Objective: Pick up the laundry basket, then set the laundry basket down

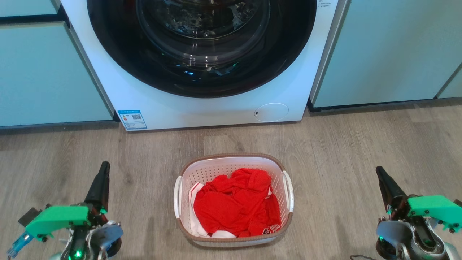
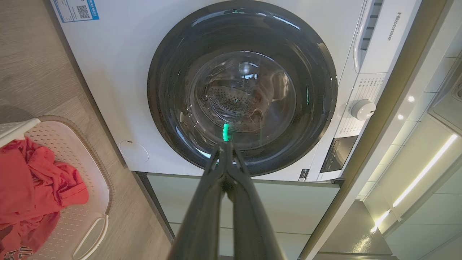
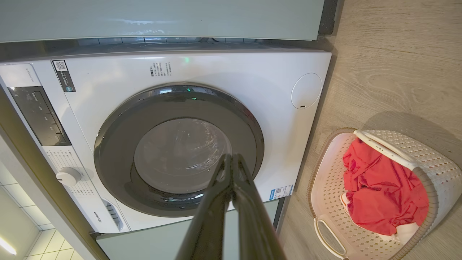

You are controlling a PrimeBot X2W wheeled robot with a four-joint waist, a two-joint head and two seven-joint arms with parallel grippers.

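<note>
The laundry basket [image 1: 223,168] sits between the left gripper [image 1: 104,167] and right gripper [image 1: 379,171] (both closed, holding nothing).

Head looks down on laundry basket [image 1: 223,169]; both wrists face washing machine [image 2: 115,72].

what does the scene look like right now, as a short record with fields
setting: wooden floor in front of a white washing machine, door closed
laundry basket: upright on the floor, between the two grippers
contents: red clothing with some white
left gripper: shut, holding nothing, apart from the basket on the gripper's right
right gripper: shut, holding nothing, apart from the basket on the gripper's left
task stage: basket not yet picked up
</note>
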